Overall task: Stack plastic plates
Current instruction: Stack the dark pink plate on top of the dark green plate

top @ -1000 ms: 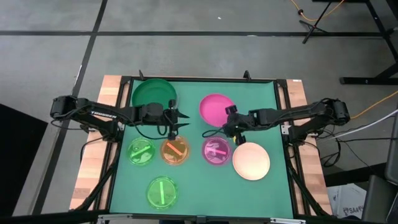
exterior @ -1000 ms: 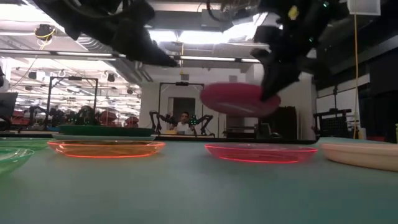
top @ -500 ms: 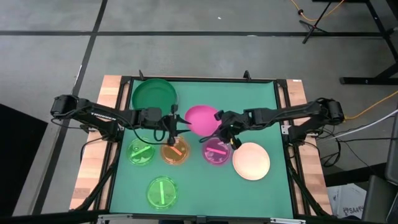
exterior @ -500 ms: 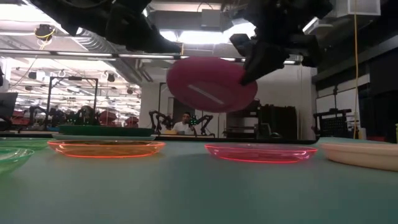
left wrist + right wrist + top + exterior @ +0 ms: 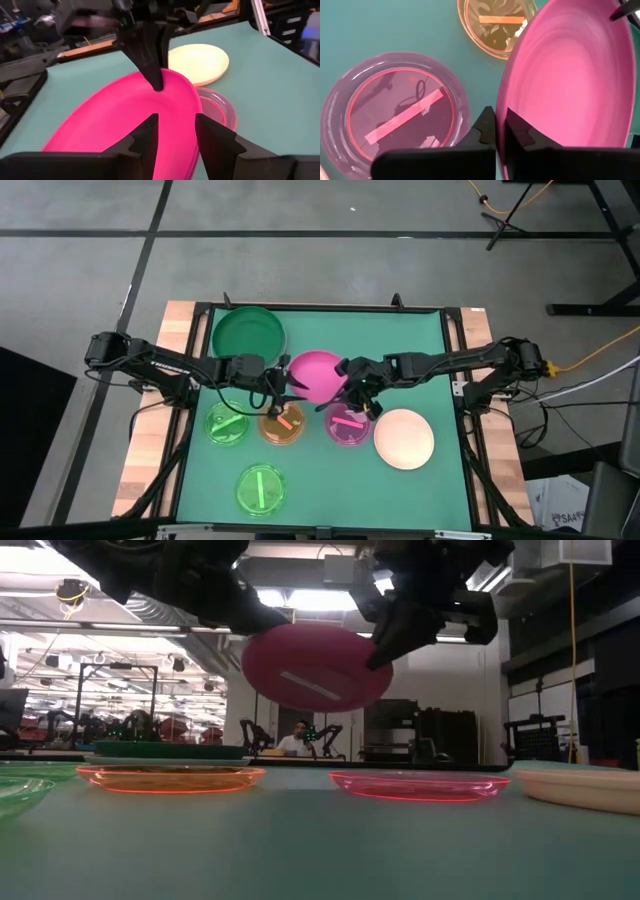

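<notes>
The magenta plate (image 5: 318,377) hangs tilted in the air over the table's middle, its underside facing the low view (image 5: 315,665). My right gripper (image 5: 350,380) is shut on its right rim. My left gripper (image 5: 175,137) is open, its fingers standing on either side of the plate's left rim (image 5: 189,125). On the table lie the dark green plate (image 5: 248,332), the cream plate (image 5: 404,438), two small green plates (image 5: 227,423) (image 5: 260,488), the orange plate (image 5: 282,423) and the pink plate (image 5: 348,423). No pale blue plate shows. My right gripper pinches the magenta plate's rim (image 5: 502,117) on its right side between the two fingers, one on the inner face and one on the underside. The fingers come steeply down from the table's right. The plate is lifted clear and tilted. My left gripper: I cannot tell whether its fingers touch the rim between them.
The orange and pink plates lie right under the held plate and both grippers. The table's raised black frame (image 5: 190,420) runs round the green mat. Free mat shows at the far right and near right corners. A person sits far behind the table (image 5: 296,737).
My right gripper has carried the magenta plate from the far right of the mat toward the table's left and upward, tipping it. The plate's left rim has come between my left gripper's fingers.
</notes>
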### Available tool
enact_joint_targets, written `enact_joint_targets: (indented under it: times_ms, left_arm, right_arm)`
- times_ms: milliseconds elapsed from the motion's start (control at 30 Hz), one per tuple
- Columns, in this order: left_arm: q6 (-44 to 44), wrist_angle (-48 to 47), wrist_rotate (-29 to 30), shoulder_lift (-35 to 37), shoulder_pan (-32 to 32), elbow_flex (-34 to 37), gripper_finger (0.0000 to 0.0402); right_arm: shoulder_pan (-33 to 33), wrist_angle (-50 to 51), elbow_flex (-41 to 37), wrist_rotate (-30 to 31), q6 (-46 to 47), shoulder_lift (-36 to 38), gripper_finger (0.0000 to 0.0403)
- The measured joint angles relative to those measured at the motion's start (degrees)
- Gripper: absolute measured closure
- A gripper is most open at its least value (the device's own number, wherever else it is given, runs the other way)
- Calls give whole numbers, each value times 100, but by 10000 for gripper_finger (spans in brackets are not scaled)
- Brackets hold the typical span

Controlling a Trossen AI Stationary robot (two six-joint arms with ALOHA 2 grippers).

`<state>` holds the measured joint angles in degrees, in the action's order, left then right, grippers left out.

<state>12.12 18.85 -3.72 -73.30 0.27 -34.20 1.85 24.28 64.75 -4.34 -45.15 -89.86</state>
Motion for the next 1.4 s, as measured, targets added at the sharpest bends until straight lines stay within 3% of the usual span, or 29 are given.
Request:
enact_joint_targets:
  times_ms: [900, 1400]
  left_arm:
    - [-426, 113, -202, -4, 2, 2, 278]
    - [-398, -448, -277, -4, 0, 3, 278]
  right_arm:
    - [0, 119, 11, -24, -17, 2, 402]
    - [0, -182, 9, -26, -17, 4, 402]
